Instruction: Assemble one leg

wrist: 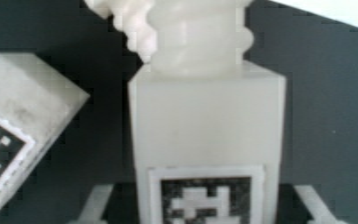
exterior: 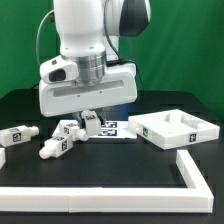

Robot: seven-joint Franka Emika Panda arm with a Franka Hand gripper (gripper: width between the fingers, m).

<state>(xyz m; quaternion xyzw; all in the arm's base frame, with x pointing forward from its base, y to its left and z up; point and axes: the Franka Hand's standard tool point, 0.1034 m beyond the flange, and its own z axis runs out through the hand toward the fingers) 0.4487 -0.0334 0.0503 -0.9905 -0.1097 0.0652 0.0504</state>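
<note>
Nothing readable from my end
I only see black-and-white square tags, no letters or numbers: one on the leg, more on the marker board

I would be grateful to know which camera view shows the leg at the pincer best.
The wrist view: the leg fills the frame, its ridged end and tag plain to see. The exterior view shows it only small, partly hidden under the pincer, beside lookalike legs.
</note>
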